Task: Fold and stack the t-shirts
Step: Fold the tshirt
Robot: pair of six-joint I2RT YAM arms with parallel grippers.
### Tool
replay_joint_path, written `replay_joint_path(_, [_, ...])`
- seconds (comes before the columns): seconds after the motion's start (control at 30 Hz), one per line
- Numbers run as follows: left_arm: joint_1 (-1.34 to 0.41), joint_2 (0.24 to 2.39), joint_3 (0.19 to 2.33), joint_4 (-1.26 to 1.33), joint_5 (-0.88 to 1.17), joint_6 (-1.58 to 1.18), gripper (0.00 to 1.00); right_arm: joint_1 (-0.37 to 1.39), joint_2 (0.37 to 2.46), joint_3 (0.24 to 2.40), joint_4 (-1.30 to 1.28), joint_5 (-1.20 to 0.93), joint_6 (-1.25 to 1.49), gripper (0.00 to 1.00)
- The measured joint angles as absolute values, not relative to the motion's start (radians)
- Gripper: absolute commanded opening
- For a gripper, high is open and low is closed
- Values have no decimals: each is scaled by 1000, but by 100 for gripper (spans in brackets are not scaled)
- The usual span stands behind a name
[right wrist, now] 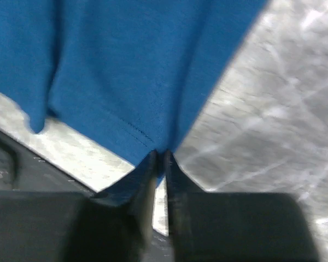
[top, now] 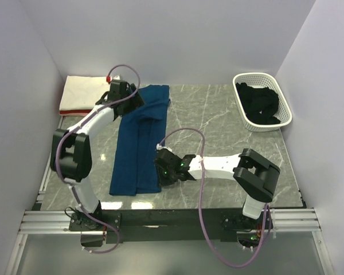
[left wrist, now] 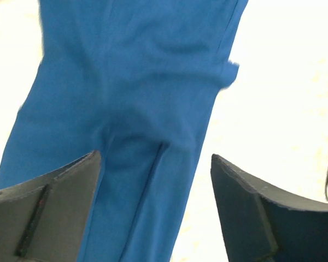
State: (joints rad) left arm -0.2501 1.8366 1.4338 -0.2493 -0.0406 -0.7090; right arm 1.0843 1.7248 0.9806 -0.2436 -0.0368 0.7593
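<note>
Robot lab cell: plain white walls [top: 160,40], marble-look tabletop [top: 218,123], aluminium mounting rail [top: 46,221] at edge.

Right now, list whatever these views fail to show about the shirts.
Top view: the basket wall hides part of the black shirt; one garment or several, too small to tell.
Top view: the left arm covers a corner of the cream-and-red stack; shirt count unclear.
Left wrist view: the blue shirt runs off top and bottom, blurred.

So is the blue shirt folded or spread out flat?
Partly folded: the blue shirt lies as a long narrow strip, sides turned in, overlapping edges showing down its middle.
</note>
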Motion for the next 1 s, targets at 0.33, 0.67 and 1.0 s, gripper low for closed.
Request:
replay_joint_path(0.33, [-260, 1495, 957, -204, -26, -791, 78, 1084, 1560, 772, -234, 30, 794, 4])
replay_joint_path(0.67, [-302, 1269, 698, -189, 5, -830, 73, 1084, 1322, 557, -247, 32, 853, 5])
replay_joint_path(1.0, [-401, 1333, 779, -186, 23, -802, 70, 1084, 1142, 417, -250, 7, 905, 13])
